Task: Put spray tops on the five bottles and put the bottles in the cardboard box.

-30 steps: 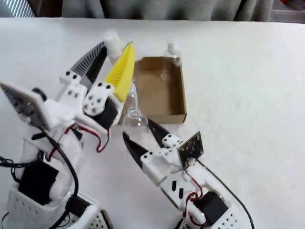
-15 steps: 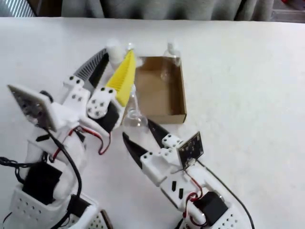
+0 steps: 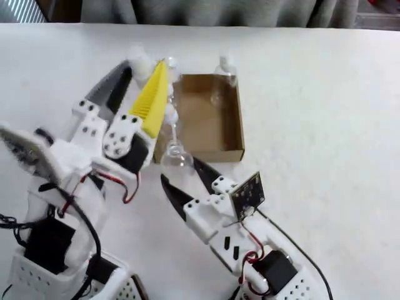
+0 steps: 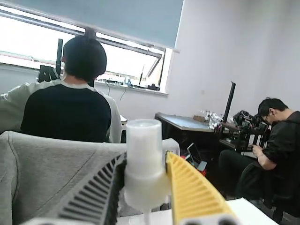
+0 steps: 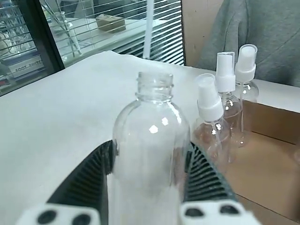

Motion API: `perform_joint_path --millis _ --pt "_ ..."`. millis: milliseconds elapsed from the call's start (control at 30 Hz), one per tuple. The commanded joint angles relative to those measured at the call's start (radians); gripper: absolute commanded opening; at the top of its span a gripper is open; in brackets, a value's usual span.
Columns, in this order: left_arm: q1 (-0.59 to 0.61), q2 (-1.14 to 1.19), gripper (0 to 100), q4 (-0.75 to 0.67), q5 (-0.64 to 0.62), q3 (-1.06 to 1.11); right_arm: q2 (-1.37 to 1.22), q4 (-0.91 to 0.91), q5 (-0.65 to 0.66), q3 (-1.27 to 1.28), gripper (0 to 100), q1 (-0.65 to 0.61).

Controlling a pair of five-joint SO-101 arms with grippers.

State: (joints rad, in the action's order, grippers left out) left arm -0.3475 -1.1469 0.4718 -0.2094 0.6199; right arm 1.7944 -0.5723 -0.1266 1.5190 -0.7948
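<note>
Clear bottle [image 5: 150, 150], clamped in the right jaws, stands just beside the cardboard box [image 3: 200, 125]; left jaws pinch a spray top [image 4: 143, 164]. Its tube [image 5: 149, 28] could snag the neck rim if tilted.

Bottle [image 5: 151, 140]: clear plastic, glossy and smooth, caught bright highlights. Spray top [image 4: 144, 164]: frosted white plastic, looked dull. Left pincer [image 3: 149, 64]: ribbed matt plastic, one finger yellow, the other dark grey. Right pincer [image 3: 179, 169]: black plastic, ribbed inside, matt. Cardboard box [image 3: 200, 128]: plain brown card, matt. Desk [image 3: 312, 94]: white, matt, looked smooth. Capped bottles [image 5: 213, 129] in the box showed the same clear gloss, tops white plastic.
</note>
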Motion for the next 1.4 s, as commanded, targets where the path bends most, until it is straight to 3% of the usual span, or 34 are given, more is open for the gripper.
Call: perform_joint_path --millis 0,800,1067,1367 --pt "0.013 -0.028 2 -0.035 -0.008 -0.017 0.012 0.002 -0.009 -0.011 1.5 0.01" --pt "0.001 -0.113 2 0.031 -0.009 0.216 0.012 0.004 -0.009 -0.012 1.5 0.01" --pt "-0.148 -0.217 2 0.032 -0.009 0.381 0.012 0.004 -0.009 -0.012 1.5 0.008" --pt "-0.145 -0.22 2 0.037 -0.009 0.393 0.012 0.004 -0.009 -0.012 1.5 0.008"
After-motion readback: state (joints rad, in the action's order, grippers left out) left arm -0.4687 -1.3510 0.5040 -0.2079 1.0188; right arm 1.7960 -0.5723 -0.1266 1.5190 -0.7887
